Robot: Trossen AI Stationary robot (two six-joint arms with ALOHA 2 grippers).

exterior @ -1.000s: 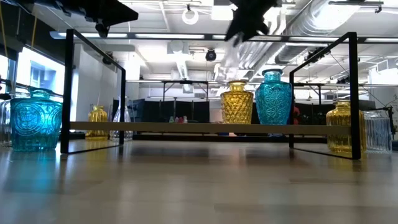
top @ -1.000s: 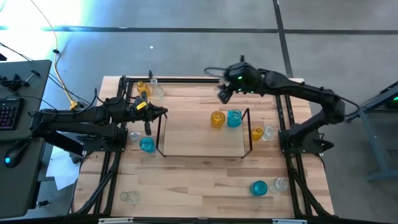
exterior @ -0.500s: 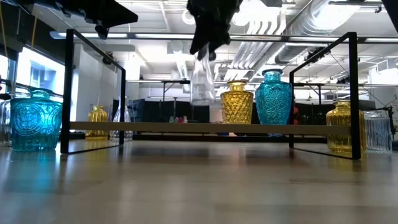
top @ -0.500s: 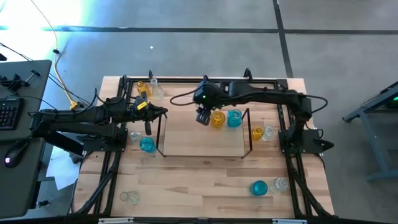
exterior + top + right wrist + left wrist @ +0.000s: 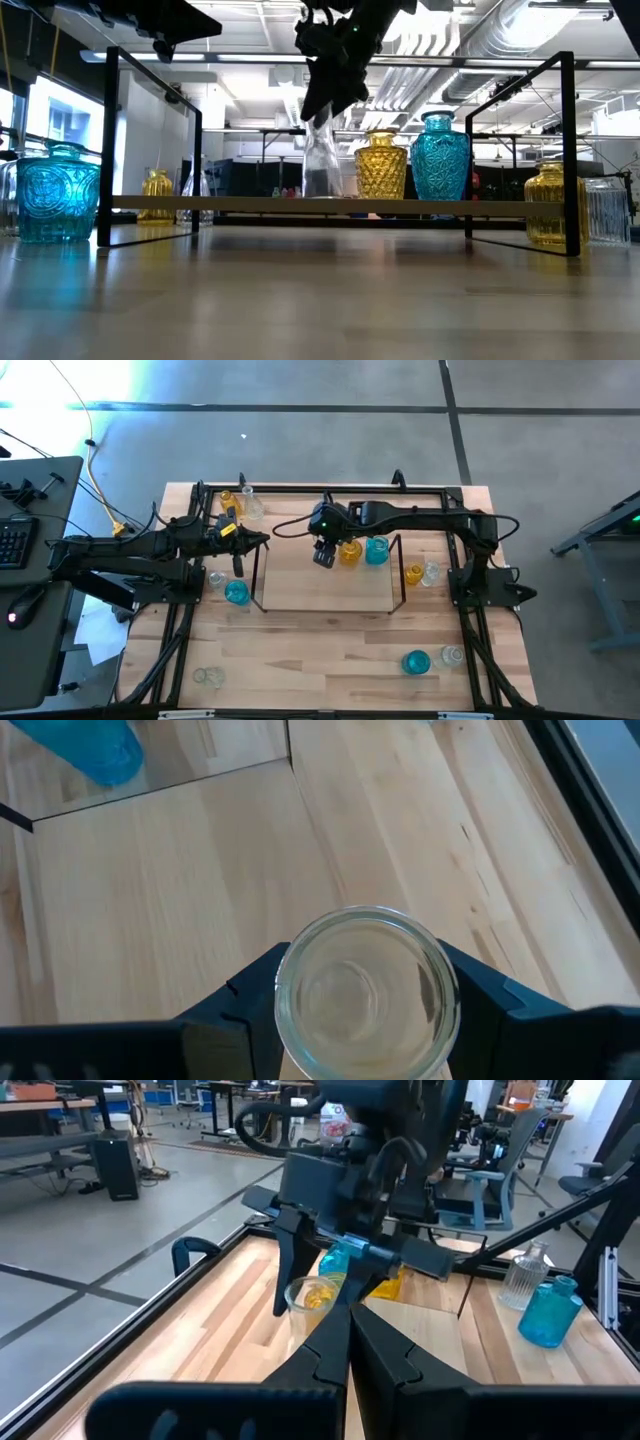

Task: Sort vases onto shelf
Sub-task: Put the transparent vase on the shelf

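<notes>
While clamped on a clear vase (image 5: pixel 366 992) — right hand (image 5: pixel 323 552) over the shelf (image 5: pixel 300 588).

Six clear vases (image 5: pixel 431 571), three amber vases (image 5: pixel 349 552), three turquoise vases (image 5: pixel 415 661), one shelf (image 5: pixel 320 588).

No text, label, brand, number or sign can be read in any of the views (neither on the table nor in the room behind it).
</notes>
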